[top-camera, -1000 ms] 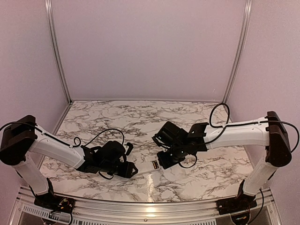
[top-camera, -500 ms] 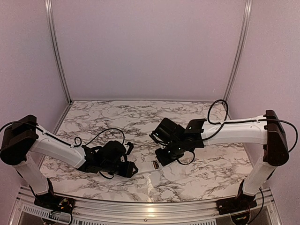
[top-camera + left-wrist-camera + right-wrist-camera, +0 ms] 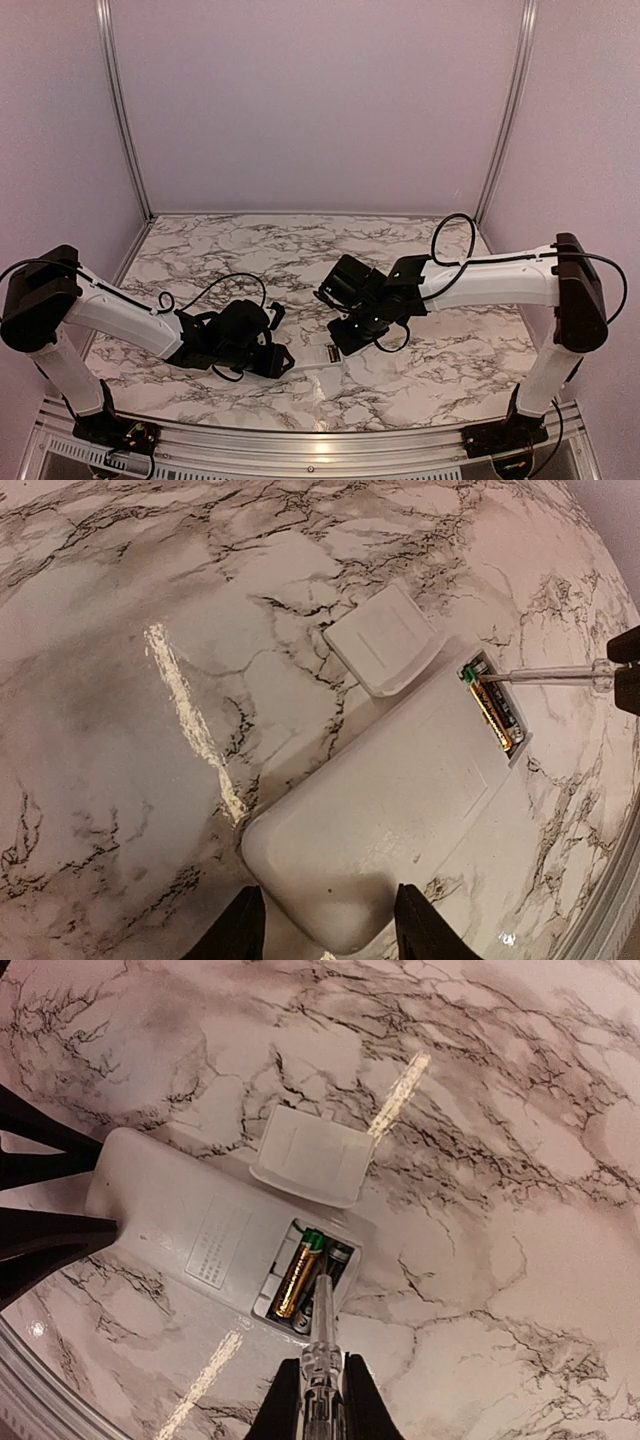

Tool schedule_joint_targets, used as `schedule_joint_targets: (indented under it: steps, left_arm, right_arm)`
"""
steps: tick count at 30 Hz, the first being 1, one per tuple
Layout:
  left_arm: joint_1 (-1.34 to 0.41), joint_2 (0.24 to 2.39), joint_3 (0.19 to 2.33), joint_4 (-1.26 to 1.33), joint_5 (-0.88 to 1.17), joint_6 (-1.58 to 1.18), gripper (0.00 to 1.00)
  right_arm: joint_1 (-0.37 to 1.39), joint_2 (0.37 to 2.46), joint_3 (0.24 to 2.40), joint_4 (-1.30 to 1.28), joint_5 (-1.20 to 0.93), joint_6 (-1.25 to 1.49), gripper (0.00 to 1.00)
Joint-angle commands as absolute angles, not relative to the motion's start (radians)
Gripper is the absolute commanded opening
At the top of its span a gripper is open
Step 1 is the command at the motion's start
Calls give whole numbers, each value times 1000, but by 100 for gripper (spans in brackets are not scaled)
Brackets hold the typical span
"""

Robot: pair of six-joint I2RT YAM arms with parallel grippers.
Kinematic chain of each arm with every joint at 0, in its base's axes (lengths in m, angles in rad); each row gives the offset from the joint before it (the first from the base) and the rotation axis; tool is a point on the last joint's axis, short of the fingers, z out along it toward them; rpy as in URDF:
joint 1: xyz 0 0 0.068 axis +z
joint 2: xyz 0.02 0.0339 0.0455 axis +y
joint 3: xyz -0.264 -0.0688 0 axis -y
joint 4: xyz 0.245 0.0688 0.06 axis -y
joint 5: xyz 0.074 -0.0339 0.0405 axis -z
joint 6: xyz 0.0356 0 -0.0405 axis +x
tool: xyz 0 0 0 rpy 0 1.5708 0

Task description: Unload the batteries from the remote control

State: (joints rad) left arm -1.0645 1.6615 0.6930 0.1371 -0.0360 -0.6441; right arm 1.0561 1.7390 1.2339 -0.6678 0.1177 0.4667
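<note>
batteries sit in open compartment at one end of remote control: gold-orange battery with green tip, dark battery alongside, both seated in slot. remote control lies back-up on marble table. detached back panel lies flat just beside remote control's compartment end. clear stick reaches into compartment, tip at dark battery. right gripper pinched tight on stick. left gripper clamps remote control's opposite end, one finger on each side.
</note>
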Motion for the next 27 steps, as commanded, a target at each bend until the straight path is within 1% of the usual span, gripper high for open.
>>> schedule_joint_targets:
  steps: [1, 10, 18, 23, 27]
  left_arm:
    - [-1072, 1671, 715, 134, -49, -633, 46]
    - [-1072, 1672, 715, 135, -51, -633, 45]
    - [-1072, 1678, 717, 136, -53, -634, 45]
    - [-1072, 1681, 718, 136, -52, -634, 43]
    - [-1072, 1682, 718, 138, -51, -635, 42]
  right_arm:
    - [1049, 1753, 1263, -699, 101, 451, 0]
    - [1049, 1760, 1241, -682, 24, 430, 0]
    - [1001, 1672, 1092, -545, -92, 421, 0]
    - [964, 1596, 996, -438, -211, 396, 0]
    - [963, 1577, 961, -400, -251, 385, 0]
